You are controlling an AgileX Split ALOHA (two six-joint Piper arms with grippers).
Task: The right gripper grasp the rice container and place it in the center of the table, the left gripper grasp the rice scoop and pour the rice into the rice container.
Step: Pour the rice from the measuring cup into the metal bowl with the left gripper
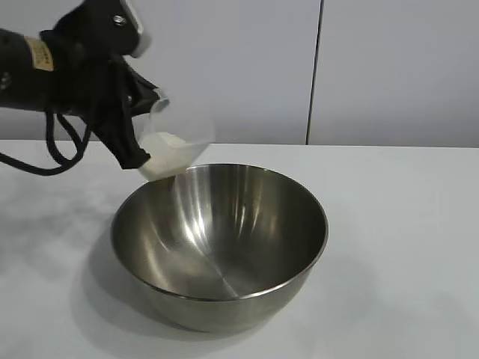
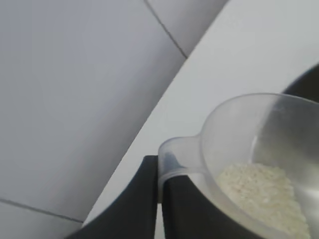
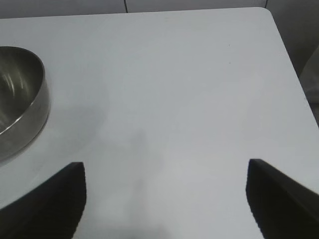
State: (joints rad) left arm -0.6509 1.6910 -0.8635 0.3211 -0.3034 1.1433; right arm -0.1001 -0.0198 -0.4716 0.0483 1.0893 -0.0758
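The rice container (image 1: 219,243), a big shiny steel bowl, stands on the white table (image 1: 404,247) near its middle; its inside looks empty. My left gripper (image 1: 142,123) is shut on the tab of the rice scoop (image 1: 174,146), a clear plastic cup, and holds it tilted just above the bowl's far left rim. White rice (image 1: 166,153) lies heaped toward the cup's lower edge. In the left wrist view my left gripper (image 2: 160,172) pinches the tab of the scoop (image 2: 259,149) with the rice (image 2: 264,196) inside. My right gripper (image 3: 167,169) is open and empty over bare table, beside the bowl (image 3: 20,99).
A grey panelled wall (image 1: 314,67) rises behind the table's far edge. The right wrist view shows the table's corner and side edge (image 3: 286,55) with darker floor beyond.
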